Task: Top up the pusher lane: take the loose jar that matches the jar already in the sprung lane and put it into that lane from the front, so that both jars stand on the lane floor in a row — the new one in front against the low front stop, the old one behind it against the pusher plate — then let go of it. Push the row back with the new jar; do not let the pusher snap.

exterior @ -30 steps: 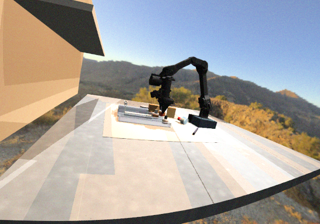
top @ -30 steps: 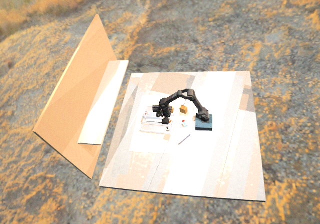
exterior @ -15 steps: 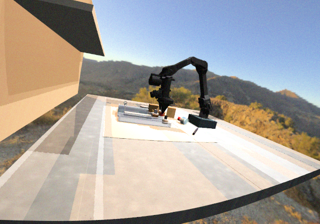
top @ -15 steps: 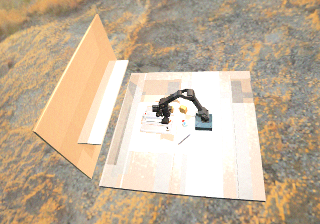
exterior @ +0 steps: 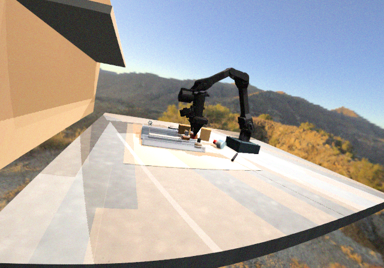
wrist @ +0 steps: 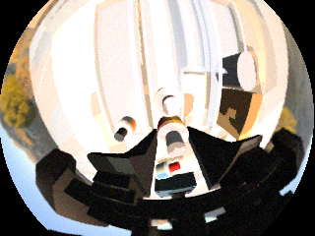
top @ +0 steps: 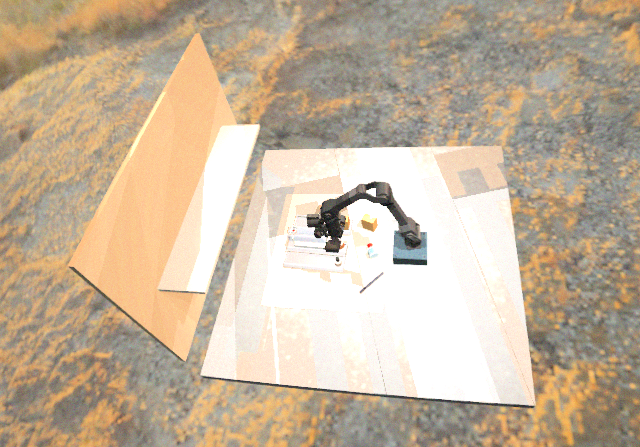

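My gripper (wrist: 171,130) (exterior: 194,134) points down at the front end of the clear lane unit (top: 310,263) (exterior: 168,142). It is shut on a jar with a grey lid (wrist: 174,141), pale shoulder and a dark red and yellow side. The held jar looks upright. Just beyond it, a pale-lidded jar (wrist: 168,101) stands in the same lane, also seen in the exterior view (exterior: 186,134). Whether the two touch, and whether the held jar's base meets the lane floor, I cannot tell. The front stop and pusher plate are not clear to see.
A black-capped jar (wrist: 125,128) (exterior: 198,142) (top: 338,261) stands in the neighbouring lane. A red-capped pale blue jar (wrist: 168,169) (exterior: 218,143) (top: 372,250) lies before the unit. A dark rod (top: 371,282) (exterior: 234,157), orange block (top: 369,222) (exterior: 206,134) and black cylinder (wrist: 246,71) are nearby.
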